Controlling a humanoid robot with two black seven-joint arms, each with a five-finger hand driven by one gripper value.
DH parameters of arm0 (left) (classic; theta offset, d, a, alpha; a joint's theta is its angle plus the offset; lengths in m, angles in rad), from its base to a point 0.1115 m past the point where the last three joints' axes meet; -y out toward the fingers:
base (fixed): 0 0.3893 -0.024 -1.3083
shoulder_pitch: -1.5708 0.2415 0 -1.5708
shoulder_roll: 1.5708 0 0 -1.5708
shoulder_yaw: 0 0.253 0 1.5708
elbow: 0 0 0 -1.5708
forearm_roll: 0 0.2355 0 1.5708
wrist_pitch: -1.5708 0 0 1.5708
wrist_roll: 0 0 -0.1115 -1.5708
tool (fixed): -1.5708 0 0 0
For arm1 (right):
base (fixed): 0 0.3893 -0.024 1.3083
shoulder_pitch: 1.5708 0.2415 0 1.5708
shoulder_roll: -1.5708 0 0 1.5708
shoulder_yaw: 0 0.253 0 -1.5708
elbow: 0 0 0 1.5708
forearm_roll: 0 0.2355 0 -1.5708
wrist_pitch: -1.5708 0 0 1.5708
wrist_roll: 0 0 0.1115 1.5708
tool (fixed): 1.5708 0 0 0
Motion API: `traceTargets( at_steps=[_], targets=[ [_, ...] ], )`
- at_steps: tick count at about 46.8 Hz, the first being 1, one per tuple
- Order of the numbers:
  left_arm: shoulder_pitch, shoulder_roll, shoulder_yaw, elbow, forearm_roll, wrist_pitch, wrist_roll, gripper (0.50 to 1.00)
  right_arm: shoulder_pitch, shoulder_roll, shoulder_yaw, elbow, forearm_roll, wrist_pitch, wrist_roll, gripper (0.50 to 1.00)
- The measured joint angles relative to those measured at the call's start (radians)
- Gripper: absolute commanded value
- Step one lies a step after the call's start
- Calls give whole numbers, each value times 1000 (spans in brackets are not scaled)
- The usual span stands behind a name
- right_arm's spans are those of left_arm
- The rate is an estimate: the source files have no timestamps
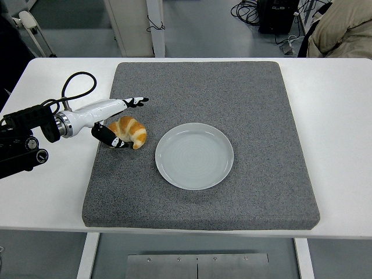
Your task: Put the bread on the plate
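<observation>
A golden croissant lies on the grey mat, just left of an empty white plate. My left hand reaches in from the left edge and straddles the bread. Its thumb lies low against the croissant's near left side, and the other fingers stretch out behind the bread, spread apart. The hand is open around the croissant and does not clasp it. My right arm is nowhere in the head view.
The mat covers most of the white table. A black cable loops above my left forearm. A person's sleeve shows at the top right, beyond the table.
</observation>
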Motion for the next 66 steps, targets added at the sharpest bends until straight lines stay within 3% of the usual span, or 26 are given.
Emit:
traceTargets(
  at_steps=[4,10,17,38,52,57,66],
  targets=[
    [0,-3,0,1,0,0,6,936,0,0,0,0,0,0,0,1000],
    [0,-4,1,8,3,0,8,881,0,0,0,0,0,0,0,1000],
    [0,-5,2,29,3,0,8,852,0,0,0,0,0,0,0,1000],
    [9,-28,4,40,6,-1,8,846,0,0,0,0,0,0,0,1000],
    [7,-32,24,40,23,0,1,699,1,0,0,0,0,0,0,1000],
    [6,-32,24,40,23,0,-4,625,0,0,0,0,0,0,0,1000],
    [-2,-30,17,40,14,-1,-9,605,0,0,0,0,0,0,0,1000]
  ],
)
